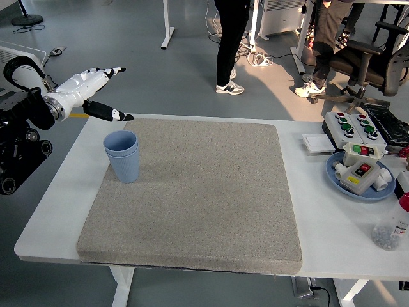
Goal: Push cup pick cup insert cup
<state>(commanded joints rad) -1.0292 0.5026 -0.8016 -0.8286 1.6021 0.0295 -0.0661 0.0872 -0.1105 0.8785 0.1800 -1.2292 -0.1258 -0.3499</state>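
Nested blue cups (122, 155) stand upright at the far-left corner of the grey mat (192, 198), the left hand (86, 86) above them, fingers spread wide and holding nothing; a careless arm sweep could likely topple the stack.

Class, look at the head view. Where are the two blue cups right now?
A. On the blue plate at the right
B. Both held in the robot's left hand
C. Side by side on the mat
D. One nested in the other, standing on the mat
D: the cups stand stacked upright on the mat, and the open left hand is above them, apart.
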